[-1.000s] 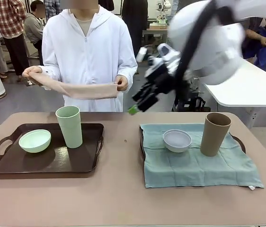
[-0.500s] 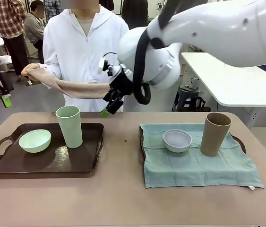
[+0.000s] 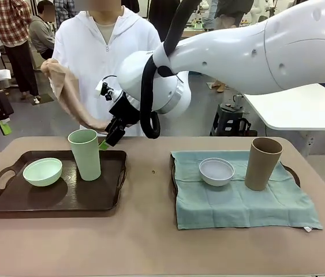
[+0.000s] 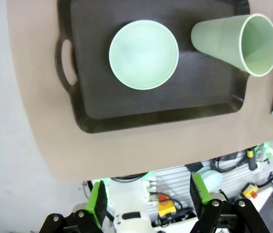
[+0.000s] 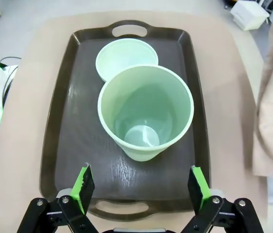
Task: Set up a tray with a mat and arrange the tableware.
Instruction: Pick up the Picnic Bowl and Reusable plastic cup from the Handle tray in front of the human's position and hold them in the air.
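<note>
The tall pale green cup (image 3: 85, 154) stands upright and empty on the right half of the dark brown handled tray (image 3: 52, 209). It is just beside the shallow pale green bowl (image 3: 43, 171), which sits on the tray's left half. No mat lies under them yet.

We judge the cup to be light, stiff and smooth-walled, probably plastic, and not fragile. It is tall and narrower at the base than at the rim, so a sideways nudge could tip it. We would take it across the upper wall, a little below the rim, where the taper resists slipping downward. The alternative is to pinch the rim with one pad inside.

Above the tray's far right corner, the right gripper (image 3: 111, 137) hovers close to the cup's rim with its jaws spread wide and nothing held. In the right wrist view the cup (image 5: 146, 111) sits between the green pads (image 5: 84, 187). Whether the rim clears them we cannot say for sure, since that lens distorts. The left gripper (image 4: 148, 194) hangs high above the tray's near edge, also wide open and empty.

Behind the tray a person holds up a beige cloth (image 3: 70, 95), perhaps the mat meant for it. Well to the tray's right, a small white bowl (image 3: 216, 171) and a tall brown cup (image 3: 262, 163) rest on a teal cloth mat (image 3: 237, 202).
</note>
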`<state>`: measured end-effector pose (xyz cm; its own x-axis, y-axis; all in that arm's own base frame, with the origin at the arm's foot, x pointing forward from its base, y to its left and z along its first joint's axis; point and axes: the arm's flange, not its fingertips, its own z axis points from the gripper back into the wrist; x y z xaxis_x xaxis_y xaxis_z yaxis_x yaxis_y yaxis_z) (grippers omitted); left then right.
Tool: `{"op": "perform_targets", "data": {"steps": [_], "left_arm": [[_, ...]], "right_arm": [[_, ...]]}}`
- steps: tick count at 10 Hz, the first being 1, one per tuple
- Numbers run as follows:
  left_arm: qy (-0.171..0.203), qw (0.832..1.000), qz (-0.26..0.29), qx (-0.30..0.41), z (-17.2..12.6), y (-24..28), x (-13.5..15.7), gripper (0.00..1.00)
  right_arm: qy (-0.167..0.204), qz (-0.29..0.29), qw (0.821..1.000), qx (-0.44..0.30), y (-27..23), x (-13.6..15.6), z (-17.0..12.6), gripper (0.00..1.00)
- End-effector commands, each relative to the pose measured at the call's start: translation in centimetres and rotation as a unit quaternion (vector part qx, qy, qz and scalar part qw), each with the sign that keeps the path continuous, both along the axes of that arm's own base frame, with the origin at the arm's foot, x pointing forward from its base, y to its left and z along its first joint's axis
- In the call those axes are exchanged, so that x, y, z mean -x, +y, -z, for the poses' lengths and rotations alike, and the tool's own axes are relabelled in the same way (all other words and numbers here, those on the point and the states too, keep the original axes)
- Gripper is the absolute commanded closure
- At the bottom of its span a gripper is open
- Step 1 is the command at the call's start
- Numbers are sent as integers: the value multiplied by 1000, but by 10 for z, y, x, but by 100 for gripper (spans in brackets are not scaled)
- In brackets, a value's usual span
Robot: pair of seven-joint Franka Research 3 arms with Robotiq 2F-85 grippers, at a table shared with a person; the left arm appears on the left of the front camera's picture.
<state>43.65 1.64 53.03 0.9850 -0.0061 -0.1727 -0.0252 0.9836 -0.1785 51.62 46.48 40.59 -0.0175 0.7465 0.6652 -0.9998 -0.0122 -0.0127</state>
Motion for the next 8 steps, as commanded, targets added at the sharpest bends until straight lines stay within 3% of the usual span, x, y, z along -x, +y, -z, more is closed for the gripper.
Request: {"op": "perform_targets", "data": {"steps": [1, 8], "left_arm": [[-14, 1000, 12, 14, 7, 3, 2, 11], [-3, 1000, 4, 2, 1, 2, 0, 11]], "right_arm": [[20, 11, 1000, 4, -9, -10, 1, 0], [16, 11, 1000, 0, -10, -9, 6, 0]]}}
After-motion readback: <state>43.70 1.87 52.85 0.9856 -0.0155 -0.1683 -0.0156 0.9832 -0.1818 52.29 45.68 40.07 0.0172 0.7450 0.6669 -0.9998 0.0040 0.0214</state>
